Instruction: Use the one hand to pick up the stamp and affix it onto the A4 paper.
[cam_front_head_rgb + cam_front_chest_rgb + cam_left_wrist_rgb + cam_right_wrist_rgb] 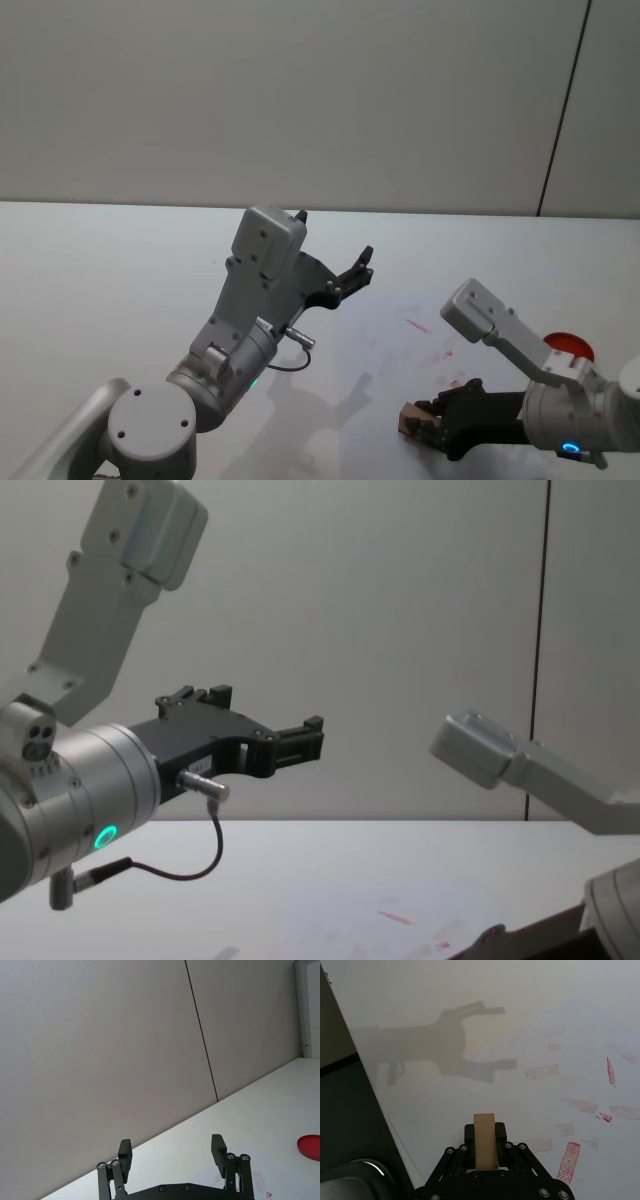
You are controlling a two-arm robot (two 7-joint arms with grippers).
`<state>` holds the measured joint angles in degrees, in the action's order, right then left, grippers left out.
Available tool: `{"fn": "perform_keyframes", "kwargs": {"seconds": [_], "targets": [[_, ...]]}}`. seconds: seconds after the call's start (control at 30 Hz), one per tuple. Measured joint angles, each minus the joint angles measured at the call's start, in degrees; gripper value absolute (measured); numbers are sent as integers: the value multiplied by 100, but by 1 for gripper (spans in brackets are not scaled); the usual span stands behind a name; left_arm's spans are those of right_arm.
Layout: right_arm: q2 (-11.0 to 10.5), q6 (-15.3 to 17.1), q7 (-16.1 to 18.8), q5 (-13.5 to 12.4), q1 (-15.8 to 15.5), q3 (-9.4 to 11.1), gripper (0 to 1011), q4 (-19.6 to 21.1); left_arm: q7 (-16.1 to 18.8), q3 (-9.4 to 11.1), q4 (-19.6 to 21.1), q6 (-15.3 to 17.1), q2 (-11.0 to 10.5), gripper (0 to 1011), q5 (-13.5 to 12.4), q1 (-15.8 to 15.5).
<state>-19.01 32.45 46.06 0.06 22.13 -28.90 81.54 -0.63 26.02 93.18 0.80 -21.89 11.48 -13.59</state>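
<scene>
My right gripper [422, 426], the one with the blue ring light, is shut on the stamp [408, 419], a small light-brown wooden block. It reaches in low from the right, near the front of the table. In the right wrist view the stamp [485, 1141] stands between the black fingers of the right gripper [485, 1132], pointing at the A4 paper [580, 1060]. I cannot tell whether it touches the sheet. The A4 paper [400, 345] carries faint red stamp marks. My left gripper [355, 272] is raised above the table, open and empty, seen also in the left wrist view [171, 1146].
A flat red round ink pad [568, 346] lies on the white table [120, 260] at the right, behind my right arm. The table's front edge [375, 1090] runs close to the stamp. A grey wall [300, 90] rises behind the table.
</scene>
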Motion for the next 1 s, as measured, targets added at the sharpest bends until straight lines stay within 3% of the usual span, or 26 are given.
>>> {"fn": "perform_keyframes", "kwargs": {"seconds": [0.47, 1.0], "targets": [[-4, -47, -127, -131, -12, -19, 216, -59, 0, 0, 0, 0, 0, 1002, 0, 0], [102, -142, -368, -341, 179, 41, 216, -172, 0, 0, 0, 0, 0, 1002, 0, 0]]}}
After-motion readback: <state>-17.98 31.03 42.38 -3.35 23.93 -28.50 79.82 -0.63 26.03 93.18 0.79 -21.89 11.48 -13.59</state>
